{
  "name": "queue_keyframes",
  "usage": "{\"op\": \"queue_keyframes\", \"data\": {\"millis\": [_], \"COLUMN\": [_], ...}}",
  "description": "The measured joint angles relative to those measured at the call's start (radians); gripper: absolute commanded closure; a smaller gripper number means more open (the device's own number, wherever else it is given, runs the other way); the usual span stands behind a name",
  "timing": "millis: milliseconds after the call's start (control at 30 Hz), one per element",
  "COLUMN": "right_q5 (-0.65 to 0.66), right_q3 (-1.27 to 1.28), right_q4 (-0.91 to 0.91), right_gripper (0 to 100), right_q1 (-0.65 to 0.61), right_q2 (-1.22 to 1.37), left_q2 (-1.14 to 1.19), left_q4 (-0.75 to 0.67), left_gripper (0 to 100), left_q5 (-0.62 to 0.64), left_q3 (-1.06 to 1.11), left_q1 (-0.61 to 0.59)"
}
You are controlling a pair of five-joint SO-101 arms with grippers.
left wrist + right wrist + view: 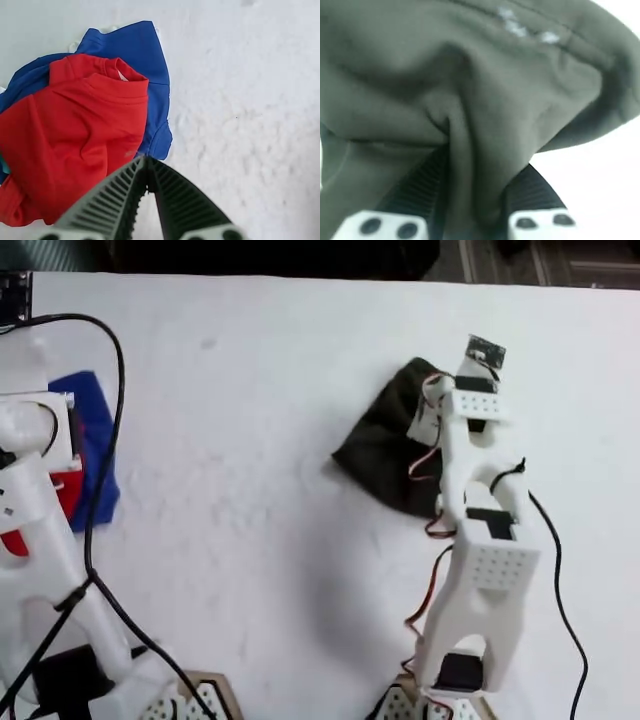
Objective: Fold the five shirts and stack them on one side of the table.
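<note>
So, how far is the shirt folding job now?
Done: the red shirt lies on the blue shirt at one side of the table, both loosely folded. In hand: the right pincer is shut on the dark shirt, bunched. Still to do: folding and stacking it; the left pincer hangs shut near the pile.

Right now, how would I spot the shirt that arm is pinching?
On the white table, find the right arm, far from the left edge. Its pincer grips the dark shirt, crumpled alone, unlike the red shirt and blue shirt heaped together.
</note>
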Motion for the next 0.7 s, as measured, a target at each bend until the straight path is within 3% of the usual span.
{"op": "queue_keyframes", "data": {"millis": [433,700], "right_q5": [0.726,0.974], "right_q3": [-0.094,-0.107], "right_q4": [-0.020,-0.186], "right_gripper": [98.1,98.1], "right_q1": [0.387,0.569], "right_q2": [-0.038,-0.005], "left_q2": [0.000,0.000], "left_q4": [0.000,0.000], "left_gripper": [98,98], "left_q5": [0.000,0.000], "left_q3": [0.000,0.000], "left_q1": [0.000,0.000]}}
